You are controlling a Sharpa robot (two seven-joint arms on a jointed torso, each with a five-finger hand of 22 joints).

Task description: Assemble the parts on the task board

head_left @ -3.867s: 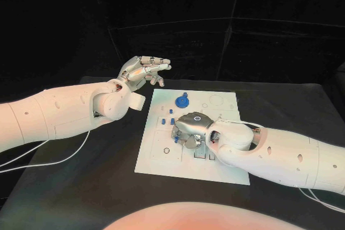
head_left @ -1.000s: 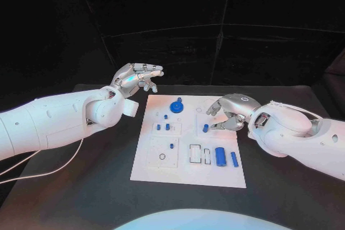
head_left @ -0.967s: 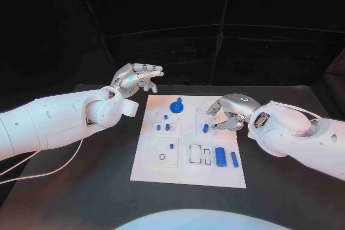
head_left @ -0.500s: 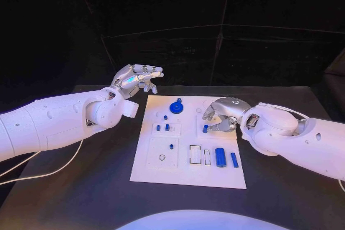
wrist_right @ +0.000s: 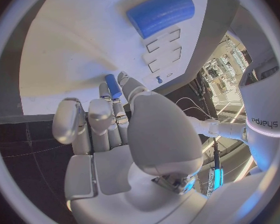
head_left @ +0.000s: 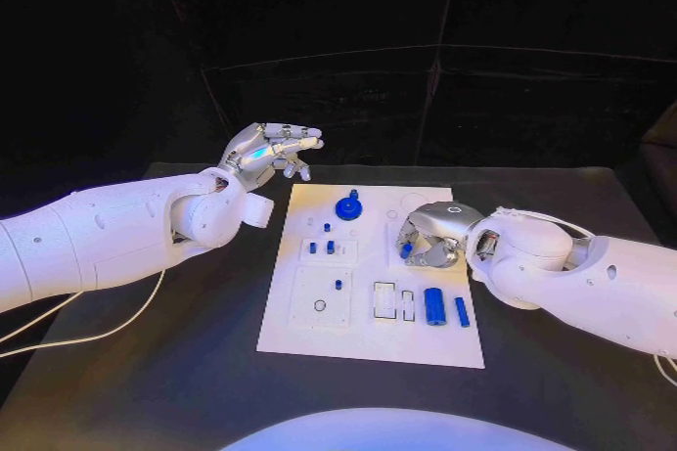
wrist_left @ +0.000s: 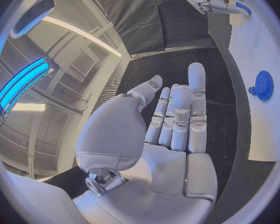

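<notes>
Since the earlier frames, my right hand [head_left: 428, 238] has moved rightward from the board's middle and now sits over the right half of the white board [head_left: 338, 329], with its fingers [wrist_right: 112, 113] curled around a small blue peg [wrist_right: 113, 86]. In the right wrist view, the peg stands between the fingertips, with its far end toward the board surface. I cannot tell whether that end touches the board.

My left hand [head_left: 268, 148] hovers off the board's far left corner, above the desk [head_left: 169, 373]. Its fingers are loosely apart and hold nothing; the left wrist view confirms a bare palm.

Other parts on the board:
- A blue gear [head_left: 348, 209] stands near the far edge.
- Several short blue pegs [head_left: 320, 246] stand in the left block, well to the left of my right hand.
- Two blue cylinders [head_left: 444, 306] lie near the right edge, toward me, next to rectangular slots [head_left: 385, 299].

Step in hand: I judge this to be the picking up of the peg from the block on the board's right. Most parts appear unseated, so the assembly is at an early stage.

Next move: lift the peg out of the block, align it upright over its socket, lower it straight, then release. My own fingers partly hide the peg in the head view, so the grip depends on the wrist view. A tilted peg could jam or tip on release.
</notes>
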